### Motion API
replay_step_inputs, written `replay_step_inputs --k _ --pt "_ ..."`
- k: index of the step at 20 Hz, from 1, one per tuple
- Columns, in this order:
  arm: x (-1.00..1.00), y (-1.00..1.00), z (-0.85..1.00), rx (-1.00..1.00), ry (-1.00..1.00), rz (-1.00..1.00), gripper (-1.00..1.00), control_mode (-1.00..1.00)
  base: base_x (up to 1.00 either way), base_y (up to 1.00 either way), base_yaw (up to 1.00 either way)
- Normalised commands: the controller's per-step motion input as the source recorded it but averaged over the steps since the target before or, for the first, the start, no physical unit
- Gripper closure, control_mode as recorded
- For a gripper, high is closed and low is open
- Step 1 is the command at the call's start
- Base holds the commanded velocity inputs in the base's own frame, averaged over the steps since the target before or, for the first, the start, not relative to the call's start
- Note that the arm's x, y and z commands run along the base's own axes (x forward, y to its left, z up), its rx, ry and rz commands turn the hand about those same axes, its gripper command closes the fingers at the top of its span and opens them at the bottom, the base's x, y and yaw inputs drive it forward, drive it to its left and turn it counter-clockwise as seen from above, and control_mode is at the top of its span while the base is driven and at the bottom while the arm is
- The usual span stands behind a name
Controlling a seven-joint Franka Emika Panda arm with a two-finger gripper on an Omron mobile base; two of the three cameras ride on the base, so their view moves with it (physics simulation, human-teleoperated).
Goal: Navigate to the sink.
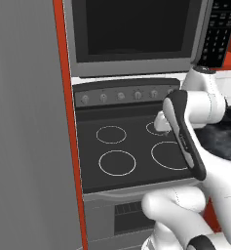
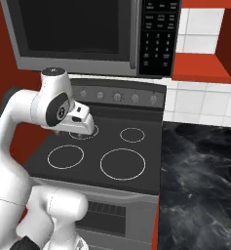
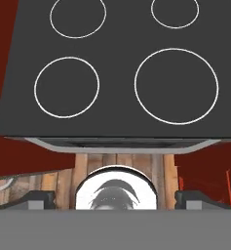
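Sink is what the robot must reach, yet it is nowhere near the jaws (image 3: 115,197), which stand released and empty, their 2 tips well apart, hanging over the black cooktop (image 1: 131,154) with its 4 white rings; to the cooktop's right lies a dark marbled bench (image 2: 202,185), and I cannot tell where beyond it the basin sits. To my eye a sink is a heavy, rigid, built-in fixture, nothing to take hold of, so the base simply drives up to it.
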Motion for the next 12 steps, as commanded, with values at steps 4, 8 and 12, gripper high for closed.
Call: replay_step_inputs --k 4,8,12 --pt "-0.83 -0.07 -0.55 -0.01 0.00 0.00 -1.00 -1.00 0.00 0.00 0.00" --pt "-0.63 0.11 -0.59 -0.06 0.00 0.01 -1.00 -1.00 0.00 0.00 0.00" --pt "0.00 0.00 0.00 0.00 0.00 0.00 -1.00 1.00 -0.54 0.32 0.00"
